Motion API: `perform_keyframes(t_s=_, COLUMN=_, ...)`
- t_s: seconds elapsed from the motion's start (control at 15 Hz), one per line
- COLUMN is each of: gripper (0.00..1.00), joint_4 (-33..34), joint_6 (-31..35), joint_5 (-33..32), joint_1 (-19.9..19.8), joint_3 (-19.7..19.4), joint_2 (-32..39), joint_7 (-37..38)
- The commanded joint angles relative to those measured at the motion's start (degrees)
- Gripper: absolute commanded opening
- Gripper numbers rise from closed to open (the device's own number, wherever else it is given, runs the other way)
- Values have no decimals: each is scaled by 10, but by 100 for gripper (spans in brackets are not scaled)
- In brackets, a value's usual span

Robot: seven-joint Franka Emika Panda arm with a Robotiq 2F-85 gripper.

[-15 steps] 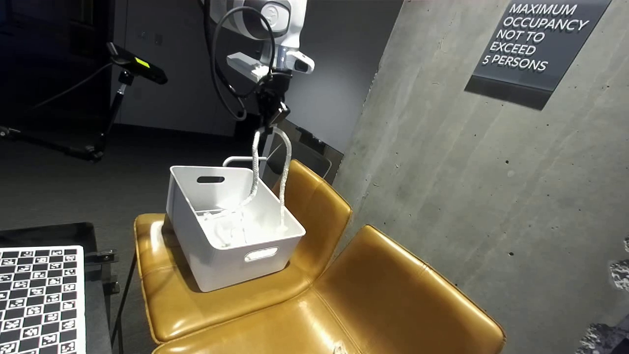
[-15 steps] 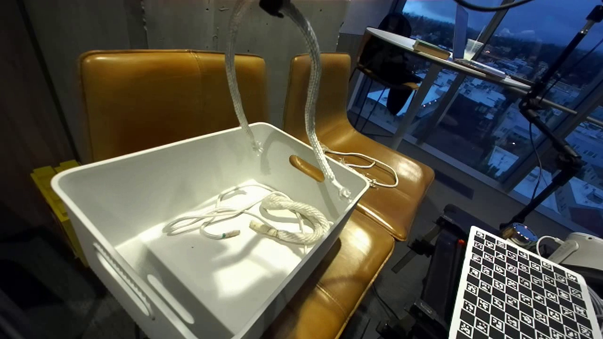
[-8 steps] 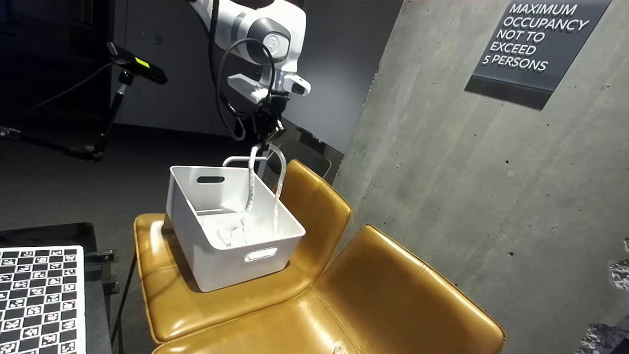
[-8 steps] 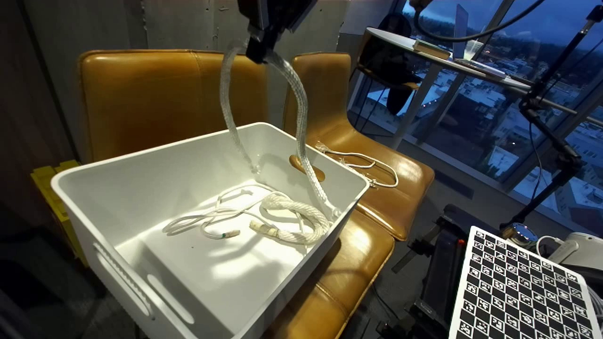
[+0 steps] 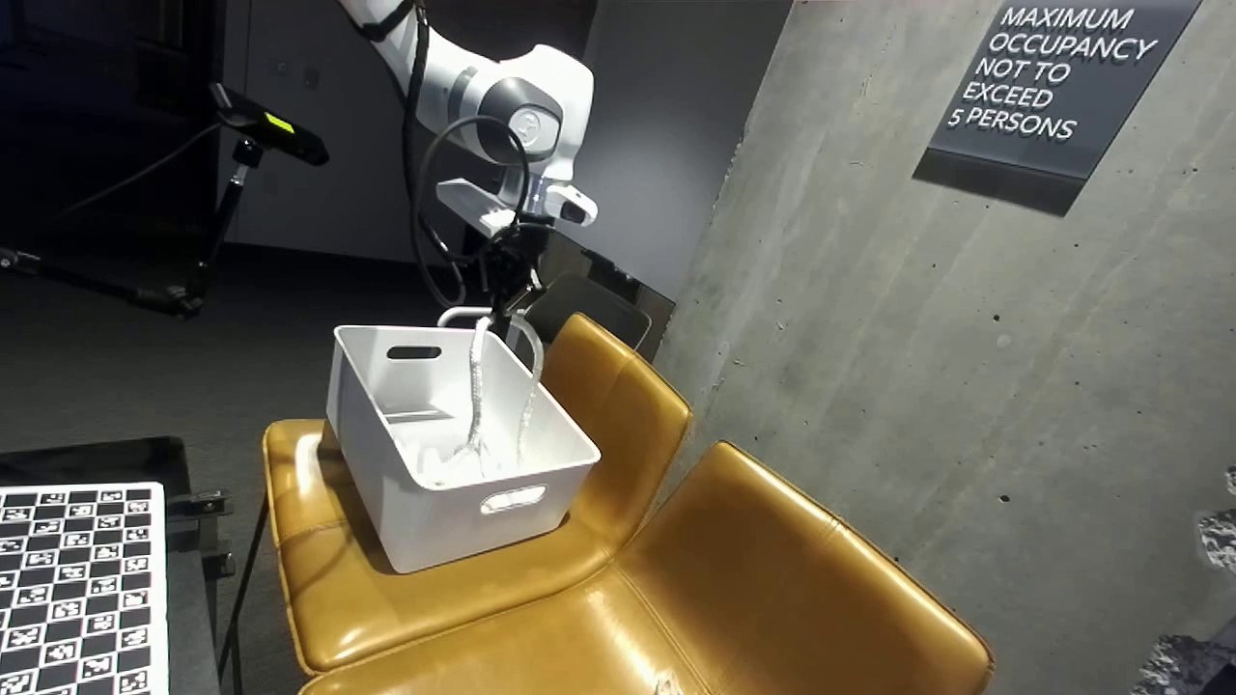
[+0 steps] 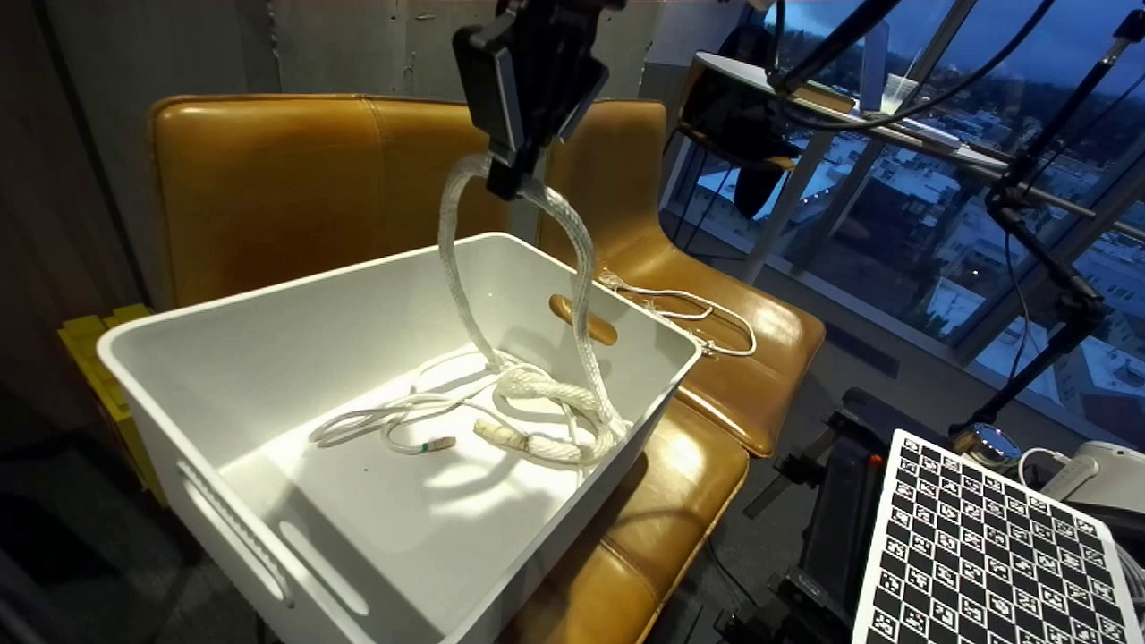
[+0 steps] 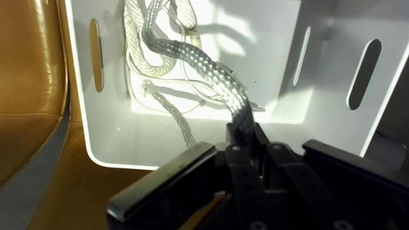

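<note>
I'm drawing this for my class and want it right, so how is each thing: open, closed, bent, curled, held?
White bin: open on top, standing on a brown chair
Braided rope: bent in an arch, both ends inside the bin
Gripper: shut on the braided rope
Thick rope: curled up on the bin's floor
Thin cord: loosely looped on the bin's floor
Other cord: lying looped on the next chair

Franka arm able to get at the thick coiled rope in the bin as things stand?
Likely not: its gripper is shut on the hanging rope, which overlaps the coiled rope in the wrist view. Otherwise, the open-topped bin seems to leave the way down free.
</note>
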Motion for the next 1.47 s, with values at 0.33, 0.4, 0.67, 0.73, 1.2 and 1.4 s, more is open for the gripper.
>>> perform_keyframes(t_s=0.33, gripper=50, joint_4=-45, joint_6=-1, joint_5=-5, joint_1=6, joint_3=-3, joint_2=-18, joint_7=4)
perform_keyframes(t_s=0.4, gripper=56, joint_4=-51, joint_6=-1, joint_5=-4, joint_1=4, joint_3=-3, joint_2=-22, joint_7=1)
perform_keyframes(t_s=0.67, gripper=85, joint_4=-69, joint_6=-4, joint_5=7, joint_1=-13, joint_3=-5, joint_2=-41, joint_7=-16)
perform_keyframes(t_s=0.73, gripper=92, joint_4=-71, joint_6=-7, joint_5=13, joint_1=-20, joint_3=-5, joint_2=-46, joint_7=-22)
perform_keyframes(t_s=1.2, gripper=100, joint_4=-50, joint_6=-57, joint_5=91, joint_1=-103, joint_3=-24, joint_2=-65, joint_7=-85)
perform_keyframes(t_s=1.4, gripper=100, joint_4=-54, joint_6=-70, joint_5=110, joint_1=-132, joint_3=-40, joint_2=-68, joint_7=-103)
